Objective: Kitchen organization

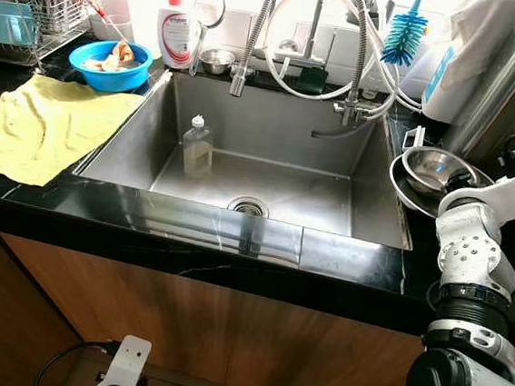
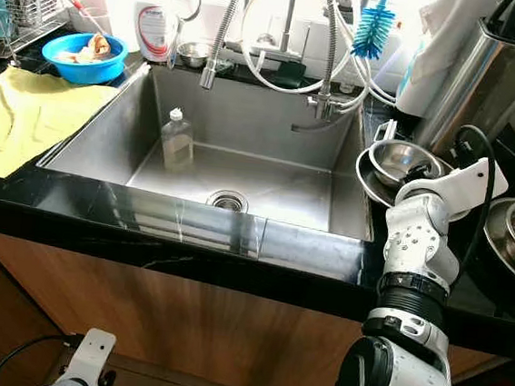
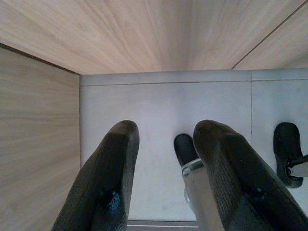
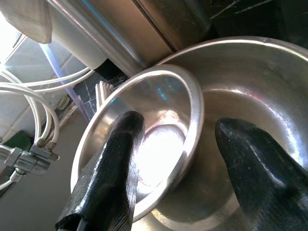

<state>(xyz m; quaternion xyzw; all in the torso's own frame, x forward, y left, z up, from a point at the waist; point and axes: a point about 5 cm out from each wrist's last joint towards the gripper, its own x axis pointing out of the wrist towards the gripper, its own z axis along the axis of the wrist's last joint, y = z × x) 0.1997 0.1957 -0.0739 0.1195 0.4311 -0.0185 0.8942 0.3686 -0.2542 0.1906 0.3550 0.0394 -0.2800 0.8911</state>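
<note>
You have the right gripper [image 4: 175,168] with its fingers apart over the small steel bowl [image 4: 149,139], which lies tilted inside a larger steel bowl [image 4: 250,110] on the table at the right edge of the sink [image 1: 379,205]. It looks light, stiff and slippery; take its thin rim. The left gripper [image 3: 168,168] hangs idle, fingers apart

A yellow cloth [image 1: 45,127] lay spread on the black counter [image 1: 235,236] left of the sink [image 1: 269,171]. A blue brush [image 1: 404,34] hung near the tap hoses [image 1: 297,69]. Wooden cabinet fronts [image 1: 199,324] stood below.
</note>
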